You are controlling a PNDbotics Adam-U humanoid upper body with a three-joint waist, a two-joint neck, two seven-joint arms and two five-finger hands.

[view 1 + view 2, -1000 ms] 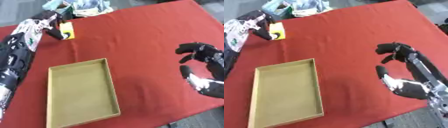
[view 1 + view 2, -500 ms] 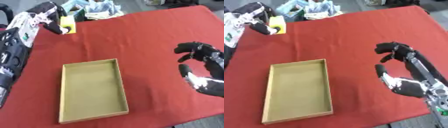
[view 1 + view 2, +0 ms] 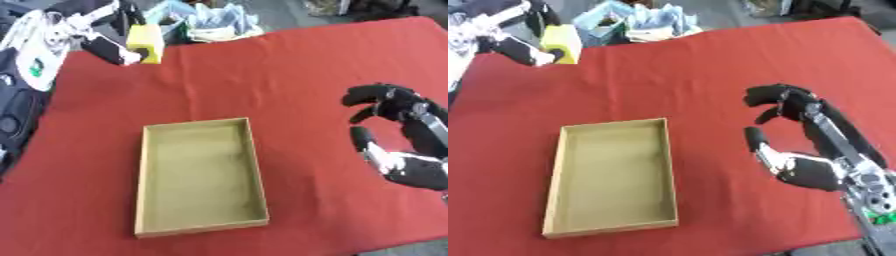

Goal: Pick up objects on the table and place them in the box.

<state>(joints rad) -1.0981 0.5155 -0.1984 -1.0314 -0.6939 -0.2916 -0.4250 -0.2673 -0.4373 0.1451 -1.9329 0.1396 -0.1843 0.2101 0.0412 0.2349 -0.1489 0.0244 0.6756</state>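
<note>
At the far left corner I see my left hand with its thumb and fingers curled round a yellow block, which is held above the far left edge of the red table. The block is lifted clear of the cloth.

Just right of the block, past the table's far edge, there is a heap of pale blue and white things (crumpled bags or packets, as far as I can make out), and I cannot tell them apart.

Nearer to me, left of centre, the box lies flat on the cloth: a shallow tan cardboard tray, long side running away from me. I see only its bare floor inside. It is well apart from the block.

On the right, my right hand hovers over the cloth, palm turned inward, fingers curved and thumb spread, closed round nothing. It is well apart from the box.
</note>
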